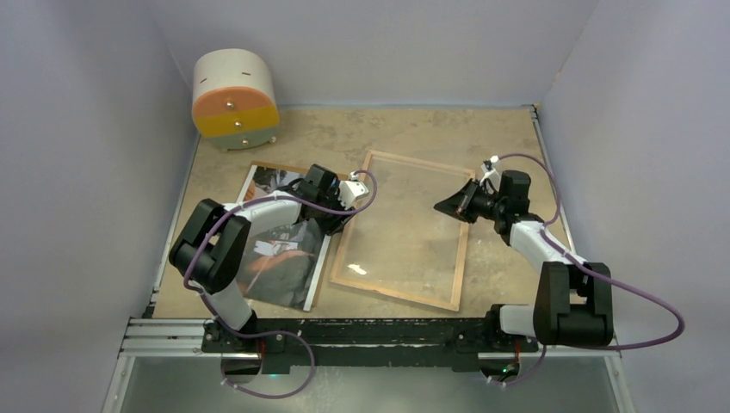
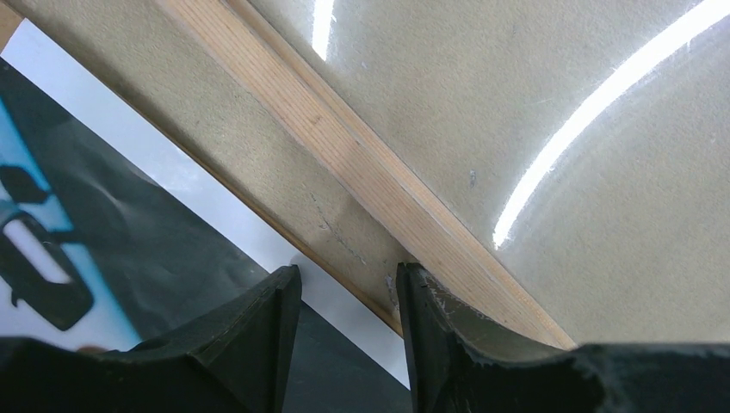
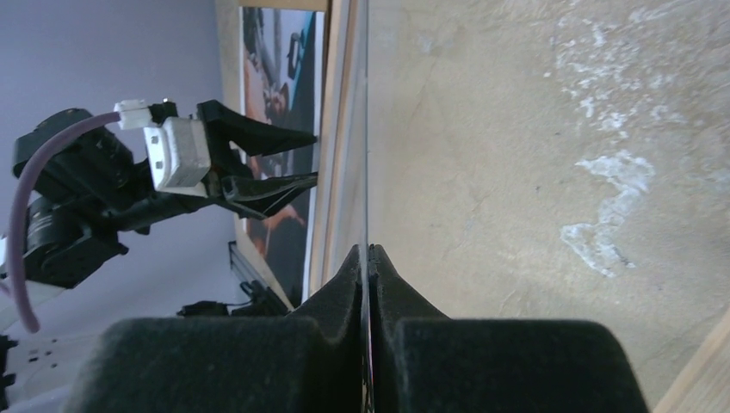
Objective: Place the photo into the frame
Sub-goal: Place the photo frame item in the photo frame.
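Observation:
The frame [image 1: 422, 162] lies back-up on the table, its light wooden rim [image 2: 344, 146] around a clear pane [image 2: 559, 215]. The photo [image 1: 280, 258] lies face-up to its left, dark with orange patches and a white border [image 2: 172, 163], partly under my left arm. My left gripper [image 1: 337, 222] is open and low over the photo's right edge, one finger [image 2: 430, 335] touching the frame's left rim. My right gripper [image 1: 441, 206] is shut on the pane's right edge, which shows edge-on [image 3: 368, 129] between its pads [image 3: 349, 275].
A round cream drawer unit [image 1: 234, 99] with orange and yellow fronts stands at the back left. Grey walls close in the table on three sides. A thin brown board edge [image 2: 258, 206] runs under the photo's border. A metal rail [image 1: 172, 331] runs along the near edge.

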